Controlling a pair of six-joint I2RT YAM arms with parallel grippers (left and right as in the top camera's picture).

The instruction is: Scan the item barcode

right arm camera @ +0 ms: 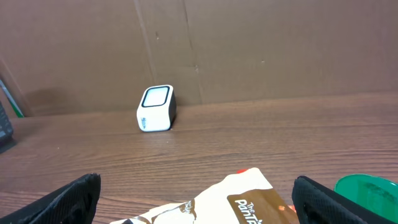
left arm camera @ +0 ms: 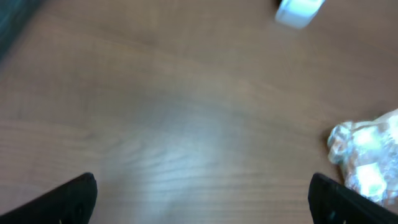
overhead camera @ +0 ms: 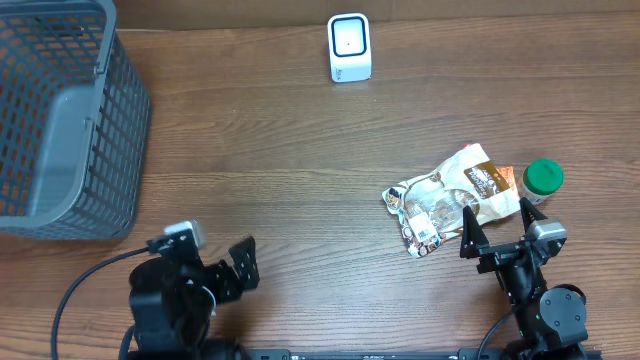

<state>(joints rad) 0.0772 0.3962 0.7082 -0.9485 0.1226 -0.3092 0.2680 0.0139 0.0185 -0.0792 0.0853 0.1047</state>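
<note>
Only the overhead view shows the basket at far left. The snack bag lies just ahead of the right gripper, beside a green-capped bottle, its long axis running diagonally, near-left to far-right. That gripper and the left gripper gape wide, empty.

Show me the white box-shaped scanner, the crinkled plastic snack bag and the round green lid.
white box-shaped scanner [overhead camera: 349, 45]: overhead view, scan window
crinkled plastic snack bag [overhead camera: 450, 198]: overhead view, middle
round green lid [overhead camera: 543, 177]: overhead view, top

Wood-grain worktop with a soft sheen; grey plastic lattice basket; glossy white plastic scanner; crinkled shiny film bag.
</note>
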